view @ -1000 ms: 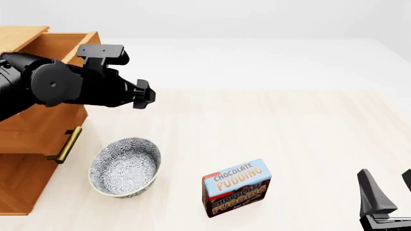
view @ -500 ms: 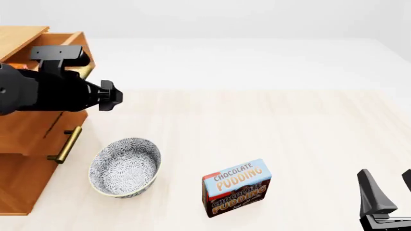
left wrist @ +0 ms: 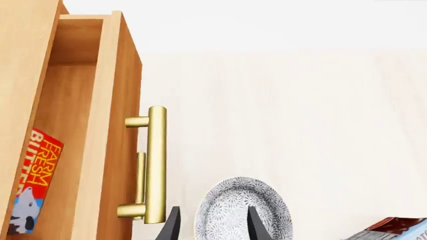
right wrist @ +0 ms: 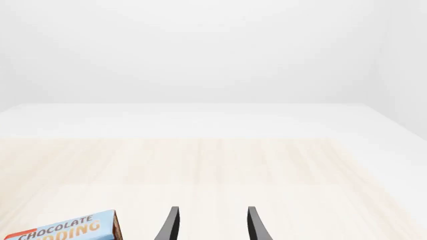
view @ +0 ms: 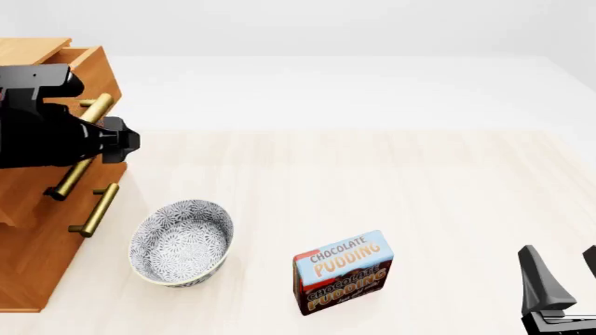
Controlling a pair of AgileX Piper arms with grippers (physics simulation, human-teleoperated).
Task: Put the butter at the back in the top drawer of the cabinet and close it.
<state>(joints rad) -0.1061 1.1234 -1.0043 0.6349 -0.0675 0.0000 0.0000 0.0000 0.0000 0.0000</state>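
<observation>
1. Starting at the left gripper (left wrist: 209, 225): its two dark fingertips stand apart with nothing between them, just beside the brass handle (left wrist: 152, 165) of the top drawer (left wrist: 100, 125), lower middle of the left wrist view; whether they touch the bar I cannot tell.
2. The right gripper (right wrist: 210, 222) is likewise parted and empty, low at the bottom right of the front view, well apart from everything but the pudding box (view: 343, 272).
3. The butter (left wrist: 37, 182) lies inside the drawer at the far left of the wrist view, red with pale lettering, partly hidden by the cabinet (view: 38, 230).
4. Handling, as a judgement: the butter looks light, stiff-sided and needs no more gripping. The drawer is rigid and probably slides easily; push flat on its front panel or the bar's middle, since an off-centre shove could skew it.
5. A patterned bowl (view: 181, 241) sits near the cabinet's foot.
</observation>
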